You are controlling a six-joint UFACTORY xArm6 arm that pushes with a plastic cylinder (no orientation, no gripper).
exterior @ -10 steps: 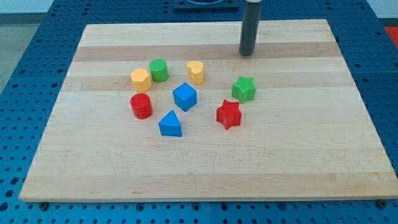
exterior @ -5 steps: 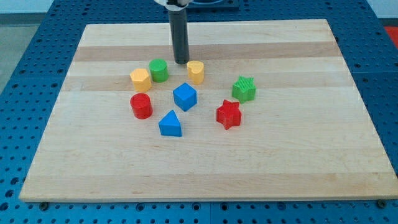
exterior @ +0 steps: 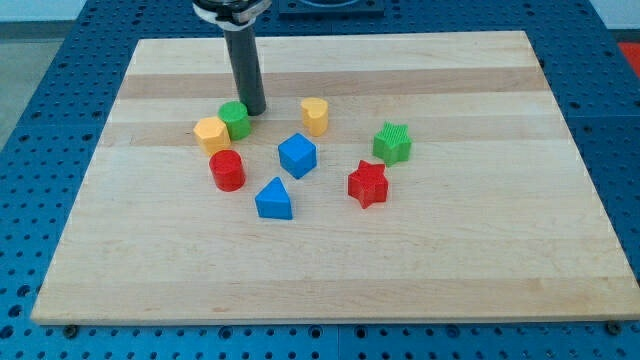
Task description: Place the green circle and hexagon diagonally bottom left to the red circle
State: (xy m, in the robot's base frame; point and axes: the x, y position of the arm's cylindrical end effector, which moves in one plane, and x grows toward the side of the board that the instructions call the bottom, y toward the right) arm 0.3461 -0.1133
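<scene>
- Your tip [exterior: 252, 111] is pressing on the green circle's [exterior: 235, 119] upper right, no fingers here, just a bare rod.
- The circle is touching the hexagon [exterior: 210, 133], both sitting above the red circle [exterior: 227, 170] on the bench [exterior: 480, 260].
- Looks like you're mid-push; next you'll probably be steering both down-left around it.

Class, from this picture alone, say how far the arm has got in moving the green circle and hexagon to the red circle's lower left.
Done: nothing; the green circle block and yellow hexagon block lie above the red circle block. In hand: my tip sits against the green circle's upper right side, which touches the hexagon. Left: both must travel round to the red circle's bottom left.
</scene>
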